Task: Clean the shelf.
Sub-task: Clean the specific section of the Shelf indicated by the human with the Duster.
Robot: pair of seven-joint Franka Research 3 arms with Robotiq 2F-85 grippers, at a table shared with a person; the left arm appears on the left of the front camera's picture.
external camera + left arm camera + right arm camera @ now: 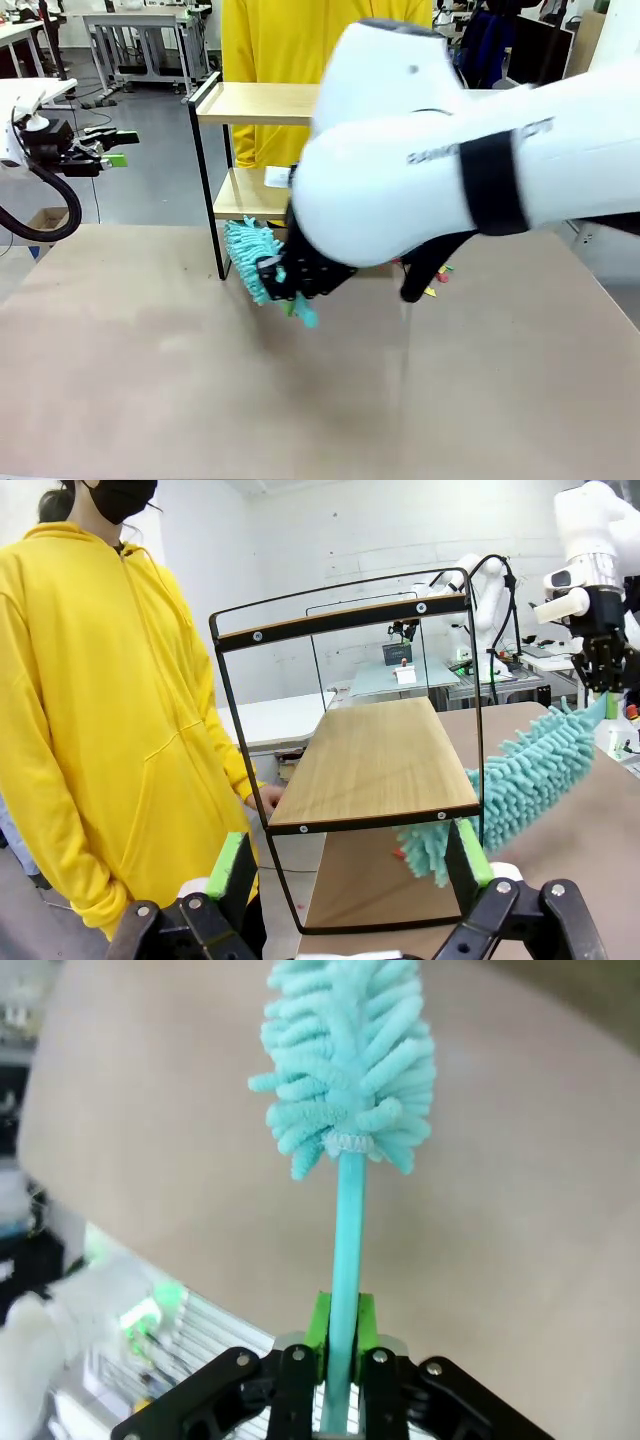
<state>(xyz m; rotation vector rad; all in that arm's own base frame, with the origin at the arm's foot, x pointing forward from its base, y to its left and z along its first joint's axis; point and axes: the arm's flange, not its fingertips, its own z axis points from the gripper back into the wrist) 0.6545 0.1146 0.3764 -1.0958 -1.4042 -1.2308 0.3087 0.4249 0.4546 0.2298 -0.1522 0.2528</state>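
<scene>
The right tool [340, 1335], clamped on a teal chenille duster [250, 258], points its fluffy head at the near-left corner of the shelf [258, 103], far across the surface [150, 380]; the left tool [112, 148], fingers apart, hangs well away.

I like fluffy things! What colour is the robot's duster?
The duster is turquoise all over; the right wrist view shows it best.

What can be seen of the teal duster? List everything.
The duster has a fluffy teal head of soft, noodle-like strands that look like microfibre. Its thin, straight teal handle looks like plastic. The right tool is shut on the handle. The head slants down toward the shelf, with its tip low beside the lower board and black frame. Whether it touches the shelf cannot be told.
</scene>
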